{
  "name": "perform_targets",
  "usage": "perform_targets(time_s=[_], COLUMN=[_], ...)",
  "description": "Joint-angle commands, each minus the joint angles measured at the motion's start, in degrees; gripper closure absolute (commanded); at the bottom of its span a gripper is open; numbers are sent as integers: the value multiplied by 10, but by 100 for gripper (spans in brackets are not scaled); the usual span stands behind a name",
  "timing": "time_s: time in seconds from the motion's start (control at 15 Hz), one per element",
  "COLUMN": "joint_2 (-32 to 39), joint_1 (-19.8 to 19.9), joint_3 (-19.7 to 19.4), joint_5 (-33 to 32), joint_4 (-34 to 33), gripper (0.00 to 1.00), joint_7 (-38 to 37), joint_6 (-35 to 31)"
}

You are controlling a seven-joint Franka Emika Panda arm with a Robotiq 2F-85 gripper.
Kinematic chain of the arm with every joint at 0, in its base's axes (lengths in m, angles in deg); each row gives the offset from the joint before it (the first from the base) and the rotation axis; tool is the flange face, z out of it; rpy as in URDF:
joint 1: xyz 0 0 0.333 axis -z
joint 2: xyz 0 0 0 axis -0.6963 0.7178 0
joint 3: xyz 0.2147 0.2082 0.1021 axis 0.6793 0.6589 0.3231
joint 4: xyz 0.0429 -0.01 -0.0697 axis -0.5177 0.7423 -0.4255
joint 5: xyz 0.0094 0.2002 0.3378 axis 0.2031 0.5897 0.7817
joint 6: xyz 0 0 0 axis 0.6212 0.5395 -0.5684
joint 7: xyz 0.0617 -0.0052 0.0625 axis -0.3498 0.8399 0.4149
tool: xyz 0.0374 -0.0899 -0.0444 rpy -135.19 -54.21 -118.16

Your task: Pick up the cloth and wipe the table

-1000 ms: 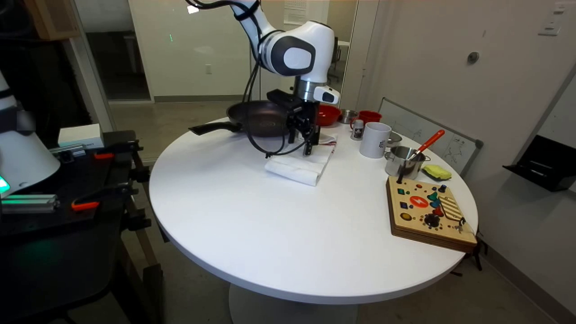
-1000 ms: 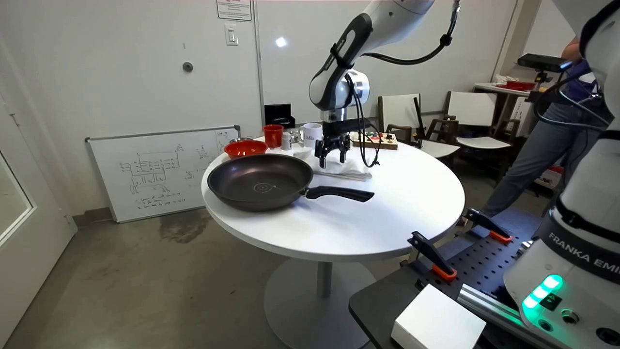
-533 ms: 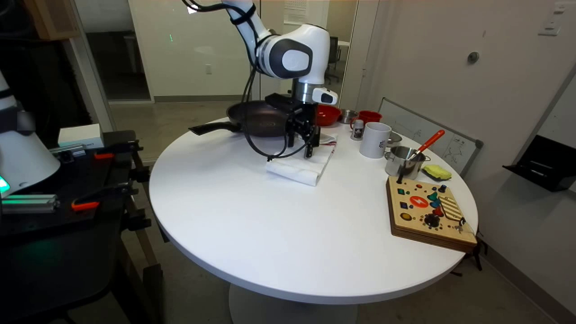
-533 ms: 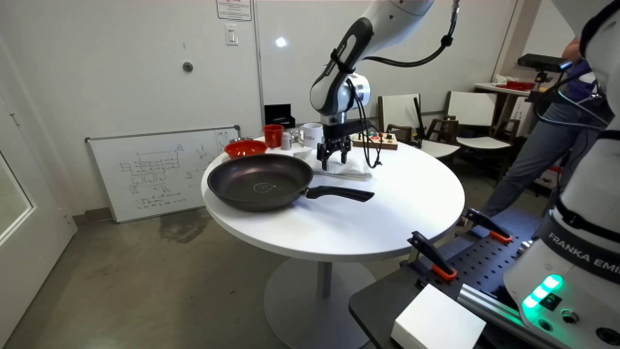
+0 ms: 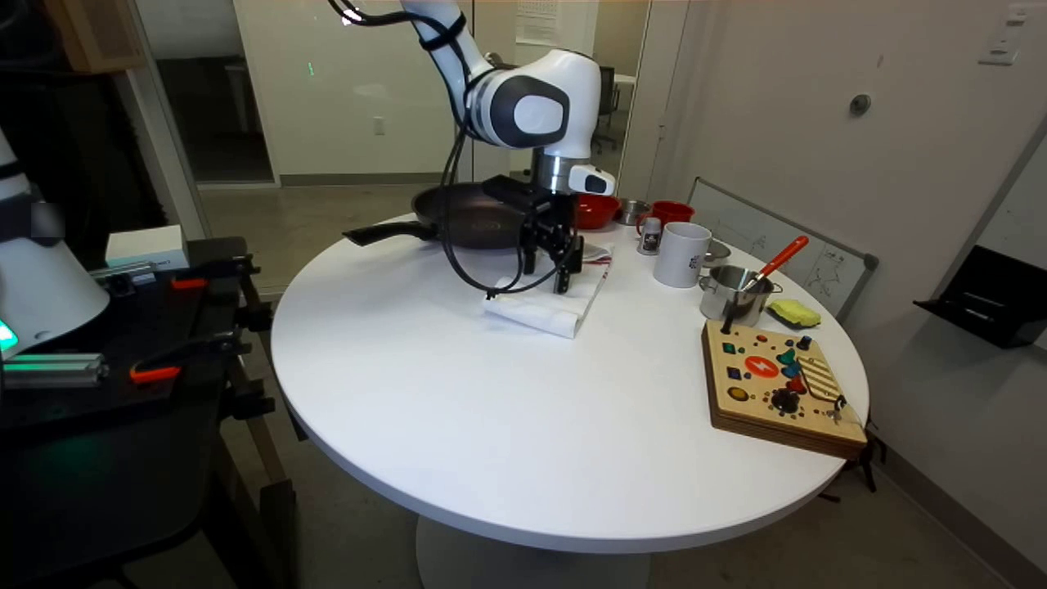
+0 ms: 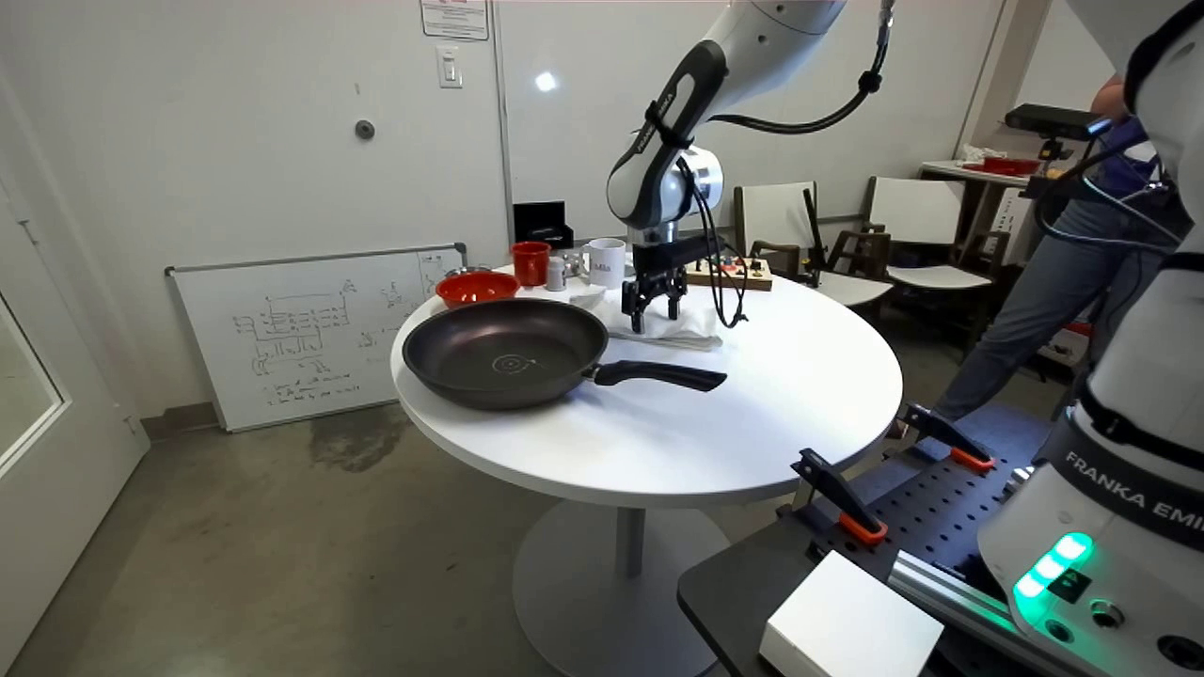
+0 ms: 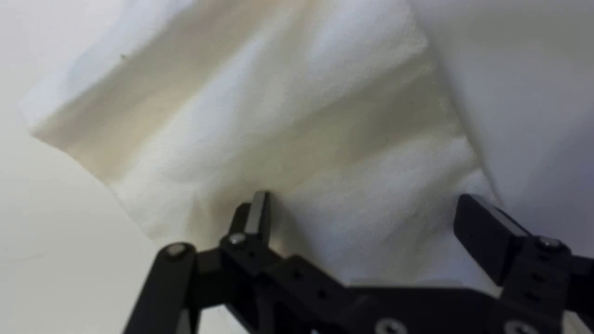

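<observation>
The tool (image 7: 364, 211) has its jaws wide apart over the cloth (image 5: 536, 312), which is lying kinda rumpled on the desk (image 5: 458, 425) near the frying pan (image 6: 508, 353). Can't tell if they're touching.

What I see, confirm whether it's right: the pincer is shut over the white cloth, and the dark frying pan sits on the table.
Not shut: the wrist view shows the pincer open, its fingers apart over the white cloth. The rest stands: the dark frying pan sits on the table.
</observation>
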Motion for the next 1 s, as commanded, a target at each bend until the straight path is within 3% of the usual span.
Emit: perform_targets(time_s=[0.0,0.6,0.73,0.93], joint_2=[8,9,-1,-25], joint_1=[-5,-4,-5,-18], joint_3=[-5,-10,-11,-20], joint_5=[-8,-10,-12,-29], joint_4=[-5,-8,0,18], gripper=[26,94,97,94], joint_7=[-3,-4,-4,-13], joint_6=[-2,0,-6,-36])
